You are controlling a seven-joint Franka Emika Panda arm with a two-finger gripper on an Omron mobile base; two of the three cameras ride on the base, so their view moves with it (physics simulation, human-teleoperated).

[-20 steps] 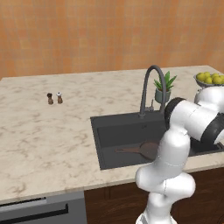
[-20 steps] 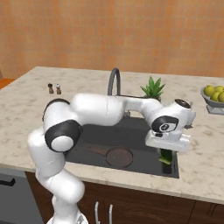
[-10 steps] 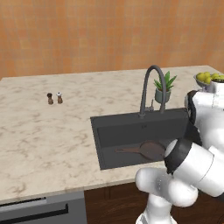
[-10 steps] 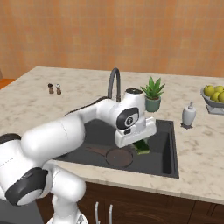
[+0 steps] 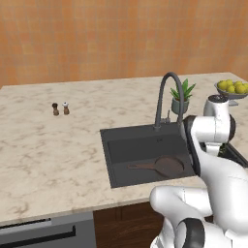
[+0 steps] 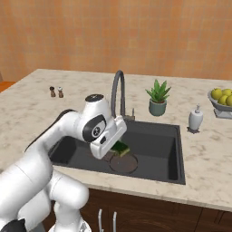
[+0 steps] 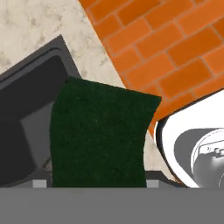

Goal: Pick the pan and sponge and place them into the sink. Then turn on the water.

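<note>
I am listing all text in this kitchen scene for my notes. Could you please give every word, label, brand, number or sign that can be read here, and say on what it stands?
There is none to read.
Soap bottle: plain white, no label.
Shakers: too small to show any marking.
Plant pot, fruit bowl, faucet, sink, pan: no print.
Sponge in the hand: plain green.
Wall and counter: no sign.

Orange brick wall (image 5: 111, 38), beige marble countertop (image 5: 53, 145).
</note>
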